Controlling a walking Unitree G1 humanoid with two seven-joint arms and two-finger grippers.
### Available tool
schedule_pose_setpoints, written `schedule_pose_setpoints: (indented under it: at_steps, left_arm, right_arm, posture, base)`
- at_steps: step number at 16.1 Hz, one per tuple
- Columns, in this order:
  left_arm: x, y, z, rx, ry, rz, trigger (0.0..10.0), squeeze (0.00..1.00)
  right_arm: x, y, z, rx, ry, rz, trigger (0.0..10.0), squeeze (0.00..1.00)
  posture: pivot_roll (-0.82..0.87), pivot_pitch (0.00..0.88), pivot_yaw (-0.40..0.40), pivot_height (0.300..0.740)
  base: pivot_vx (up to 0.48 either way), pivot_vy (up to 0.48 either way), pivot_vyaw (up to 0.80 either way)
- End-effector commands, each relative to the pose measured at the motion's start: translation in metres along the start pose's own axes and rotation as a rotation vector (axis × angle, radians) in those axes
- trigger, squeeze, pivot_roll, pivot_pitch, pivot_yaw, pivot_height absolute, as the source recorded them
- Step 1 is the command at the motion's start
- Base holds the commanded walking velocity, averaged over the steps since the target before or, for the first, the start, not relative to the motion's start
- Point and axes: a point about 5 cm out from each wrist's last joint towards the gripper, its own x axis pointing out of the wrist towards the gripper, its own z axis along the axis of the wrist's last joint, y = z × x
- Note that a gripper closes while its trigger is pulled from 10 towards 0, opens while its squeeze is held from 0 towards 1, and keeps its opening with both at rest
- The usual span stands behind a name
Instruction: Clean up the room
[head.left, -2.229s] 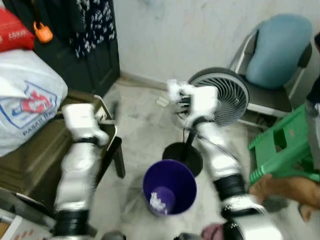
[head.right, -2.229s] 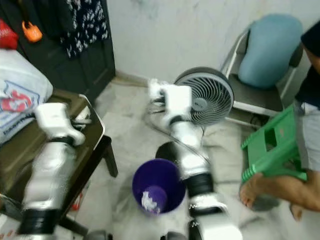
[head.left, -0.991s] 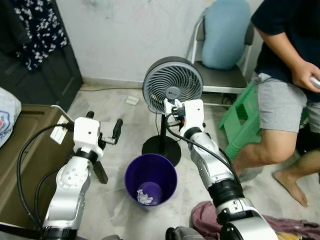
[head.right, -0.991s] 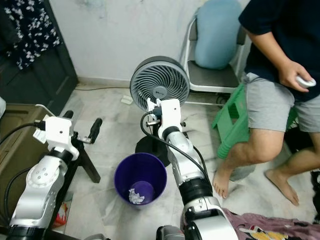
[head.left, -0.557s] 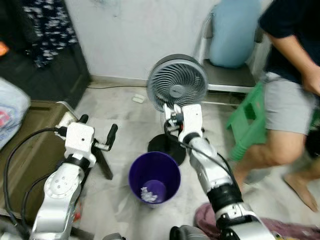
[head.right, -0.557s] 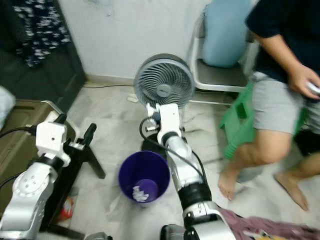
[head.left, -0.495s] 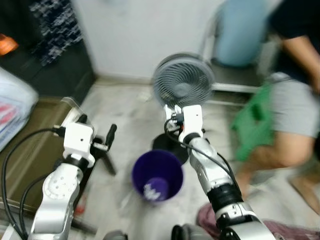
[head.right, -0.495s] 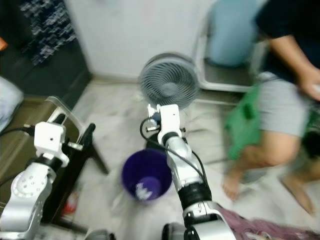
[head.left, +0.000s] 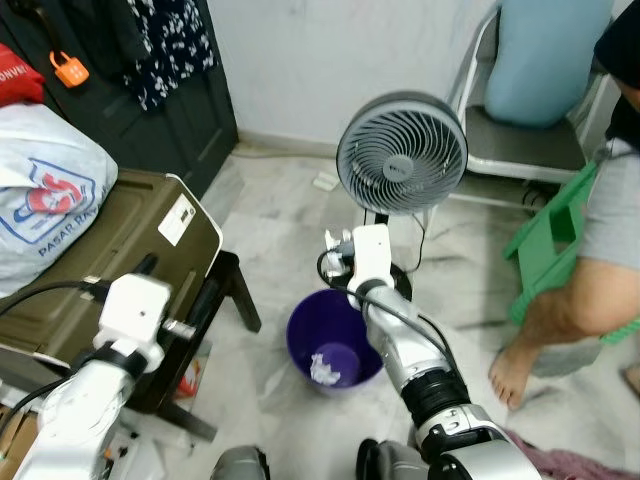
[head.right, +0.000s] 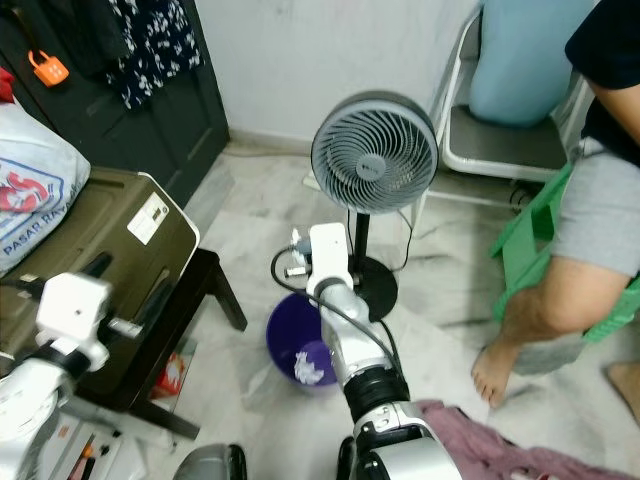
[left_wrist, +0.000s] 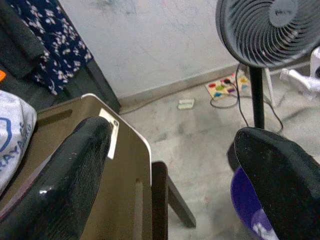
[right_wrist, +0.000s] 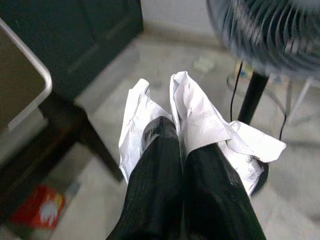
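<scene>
A purple bin (head.left: 336, 345) stands on the marble floor with crumpled white paper (head.left: 324, 368) at its bottom. My right gripper (head.left: 334, 252) hovers well above the bin, in front of the fan's pole. In the right wrist view its fingers (right_wrist: 162, 150) are shut on a crumpled piece of white paper (right_wrist: 205, 117). My left gripper (head.left: 178, 290) is held over the edge of the olive case, left of the bin. Its fingers (left_wrist: 75, 165) are spread wide open with nothing between them.
A grey standing fan (head.left: 402, 153) rises right behind the bin. An olive case (head.left: 110, 245) on a dark stand, with a white bag (head.left: 45, 200) on it, fills the left. At the right are a person's leg (head.left: 560, 310), a green stool (head.left: 555, 235) and a chair (head.left: 525, 150).
The camera still has the case and bag in view. My right gripper, still shut on the paper, has come down but is still well above the bin's rim.
</scene>
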Motion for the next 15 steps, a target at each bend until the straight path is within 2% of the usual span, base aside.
schedule_pose_setpoints:
  at_steps: [1, 4, 9, 15]
  left_arm:
    - [-0.001, 0.004, 0.005, 0.01, -0.008, 0.001, 10.0, 0.0]
    - [0.003, 0.005, 0.016, -0.004, -0.036, -0.017, 10.0, 0.0]
    - [0.009, 0.0, 0.014, -0.018, -0.027, -0.043, 10.0, 0.0]
    - [0.019, -0.003, 0.017, -0.03, -0.058, -0.045, 10.0, 0.0]
  right_arm:
    - [0.001, 0.007, -0.002, -0.004, 0.021, 0.006, 10.0, 0.0]
    - [0.005, 0.007, 0.001, 0.004, 0.025, -0.004, 10.0, 0.0]
    - [0.009, 0.004, 0.007, 0.014, 0.009, -0.024, 10.0, 0.0]
    - [0.013, 0.013, 0.017, 0.005, -0.022, 0.017, 10.0, 0.0]
  posture:
    - [0.14, 0.162, 0.069, 0.74]
    - [0.14, 0.156, 0.079, 0.74]
    - [0.12, 0.13, 0.083, 0.74]
    - [0.1, 0.091, 0.061, 0.74]
  base:
    - [0.0, 0.0, 0.0]
    - [0.0, 0.0, 0.0]
    - [0.0, 0.0, 0.0]
    - [0.041, 0.0, 0.0]
